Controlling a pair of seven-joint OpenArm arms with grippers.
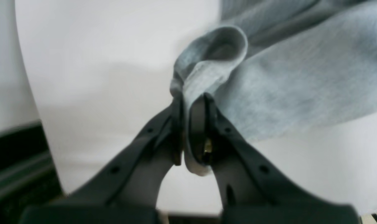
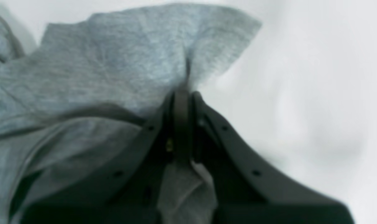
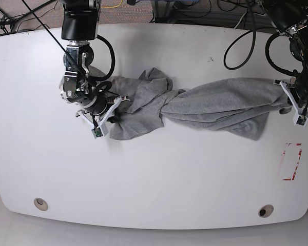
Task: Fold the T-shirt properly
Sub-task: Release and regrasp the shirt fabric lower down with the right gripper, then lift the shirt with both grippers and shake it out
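up close the left gripper has its jaws clamped tight on a rolled edge of the t-shirt, and the right gripper is pinched shut on another bit of it. further out, both arms reach down over the white table, shirt strung bunched up between them.

My lab bench

I work at a white tabletop; loose cables trail over the floor behind it.
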